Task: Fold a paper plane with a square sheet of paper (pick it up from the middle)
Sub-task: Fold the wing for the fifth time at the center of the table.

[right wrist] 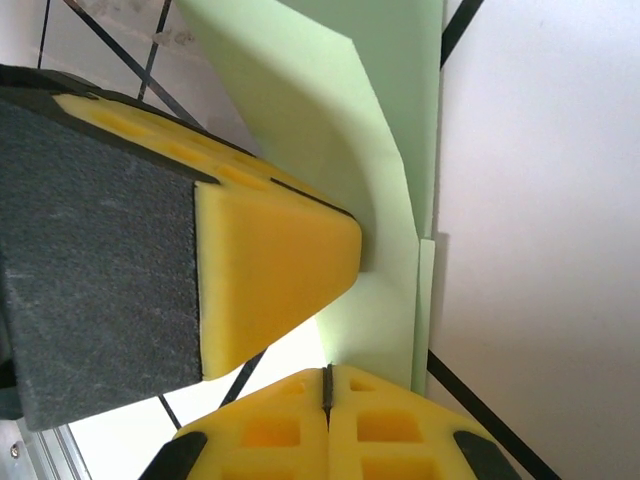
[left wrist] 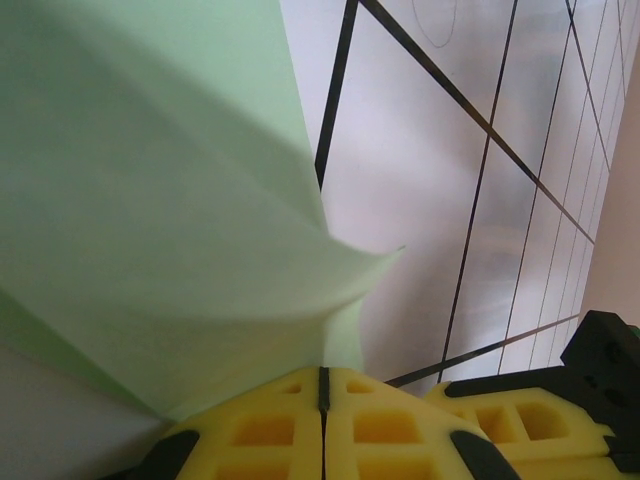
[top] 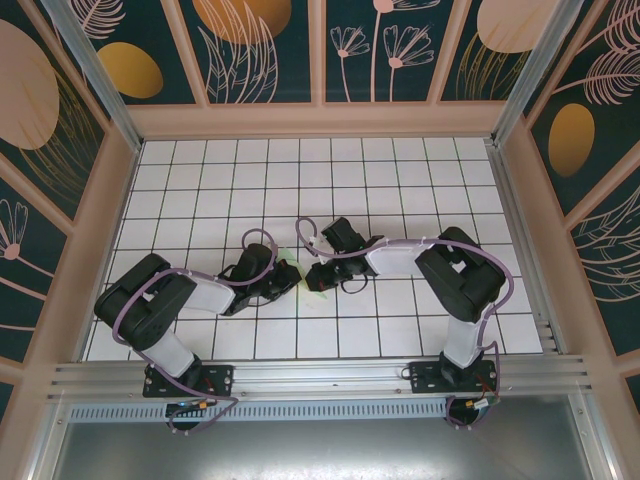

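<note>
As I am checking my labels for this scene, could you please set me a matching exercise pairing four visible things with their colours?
Things:
1. sheet of paper
2. foam tips of the left gripper
3. arm cable
4. table

Colours:
A. purple
B. white with dark grid lines
C. pale green
D. yellow

Pairs: 1-C, 2-D, 3-A, 4-B

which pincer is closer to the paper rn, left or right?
Neither: both hold it. Left pincer is shut on the paper from the left, right pincer shut on it from the right, tips close together.
</note>
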### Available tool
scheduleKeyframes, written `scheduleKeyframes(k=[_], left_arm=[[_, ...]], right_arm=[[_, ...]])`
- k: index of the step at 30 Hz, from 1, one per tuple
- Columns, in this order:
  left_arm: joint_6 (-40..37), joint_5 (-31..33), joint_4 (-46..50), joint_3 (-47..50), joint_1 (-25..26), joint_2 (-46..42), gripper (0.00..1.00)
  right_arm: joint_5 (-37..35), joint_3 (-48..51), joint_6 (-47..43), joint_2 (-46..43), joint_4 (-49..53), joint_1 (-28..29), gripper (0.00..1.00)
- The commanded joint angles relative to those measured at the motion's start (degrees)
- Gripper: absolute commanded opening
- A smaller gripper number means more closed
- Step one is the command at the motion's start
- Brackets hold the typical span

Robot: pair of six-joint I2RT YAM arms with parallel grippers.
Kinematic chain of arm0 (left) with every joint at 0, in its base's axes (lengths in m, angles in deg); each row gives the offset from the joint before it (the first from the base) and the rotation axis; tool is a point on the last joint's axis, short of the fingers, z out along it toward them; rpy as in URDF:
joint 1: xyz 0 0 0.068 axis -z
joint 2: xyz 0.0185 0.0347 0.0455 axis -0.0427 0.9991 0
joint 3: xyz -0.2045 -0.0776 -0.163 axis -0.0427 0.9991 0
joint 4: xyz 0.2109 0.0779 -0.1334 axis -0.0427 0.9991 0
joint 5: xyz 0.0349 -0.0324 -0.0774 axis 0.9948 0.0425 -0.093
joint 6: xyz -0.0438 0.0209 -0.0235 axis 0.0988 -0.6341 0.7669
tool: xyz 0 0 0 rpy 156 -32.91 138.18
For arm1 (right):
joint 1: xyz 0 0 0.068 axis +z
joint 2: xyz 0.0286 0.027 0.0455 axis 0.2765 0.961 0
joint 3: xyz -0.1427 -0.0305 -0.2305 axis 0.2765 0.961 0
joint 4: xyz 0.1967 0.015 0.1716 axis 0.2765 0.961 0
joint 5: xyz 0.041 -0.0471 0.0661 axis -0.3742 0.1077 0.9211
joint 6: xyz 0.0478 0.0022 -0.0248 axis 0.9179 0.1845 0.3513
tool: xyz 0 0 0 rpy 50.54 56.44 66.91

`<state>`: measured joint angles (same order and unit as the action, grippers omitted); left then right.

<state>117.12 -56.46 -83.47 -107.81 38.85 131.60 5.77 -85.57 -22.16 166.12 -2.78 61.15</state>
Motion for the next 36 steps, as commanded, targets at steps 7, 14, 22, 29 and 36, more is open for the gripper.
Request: scheduleKeyframes(k=[7,14,22,29,36], left_arm=[[-0.1,7.2,11.1,0.5,-0.1,2.7,0.06],[-0.1,8.2,12.4,0.9,-0.1,2.7,0.04],[-0.4,8.9,13.3,0.8,-0.2,2.9,0.03],[-0.6,9.1,13.4,0.7,-0.2,2.8,0.03],[-1.4,8.2,12.3,0.4,-0.1,2.6,0.03]], right_arm=[[-1.3,1.8,-3.5,1.0,6.8,-0.5,0.02],[-1.3,5.0,-4.3,-0.6,8.6,-0.7,0.01],[-1.9,10.1,-1.8,-4.5,9.3,-0.8,0.0],[-4.0,13.6,0.7,-7.7,10.1,-0.9,0.0],[-6.0,12.9,0.8,-11.9,11.1,-0.9,0.0]])
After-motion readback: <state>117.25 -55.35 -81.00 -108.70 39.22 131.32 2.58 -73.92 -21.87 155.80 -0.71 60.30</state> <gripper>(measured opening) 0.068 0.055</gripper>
